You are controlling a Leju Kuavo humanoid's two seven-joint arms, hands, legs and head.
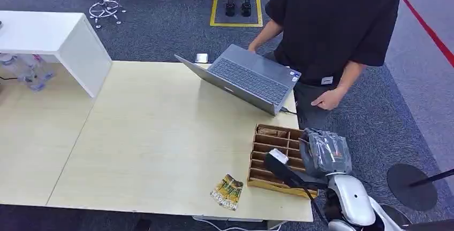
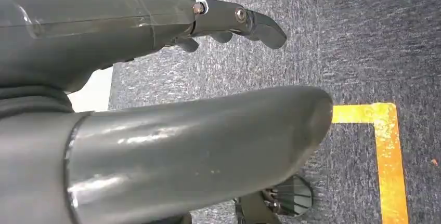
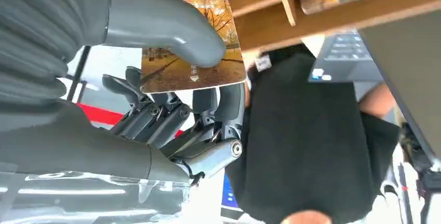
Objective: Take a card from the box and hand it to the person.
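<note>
A wooden box (image 1: 274, 158) with several compartments sits at the table's near right corner. My right hand (image 1: 325, 153), under a grey plastic cover, hovers at the box's right side. In the right wrist view its thumb (image 3: 171, 26) and fingers (image 3: 156, 115) pinch a card (image 3: 192, 57) printed with autumn trees, whose far end lies against the box's dividers (image 3: 312, 11). The person (image 1: 332, 22) in a black shirt stands beyond the table's right end, one hand (image 1: 327, 99) lowered near the box. My left hand (image 2: 208, 104) hangs over carpet with thumb and fingers apart, holding nothing.
An open grey laptop (image 1: 246, 78) stands behind the box. A second card (image 1: 227, 192) lies on the table (image 1: 150, 134) left of the box, near the front edge. A white stand (image 1: 59, 41) is at the far left. A round black base (image 1: 412, 185) is on the floor at right.
</note>
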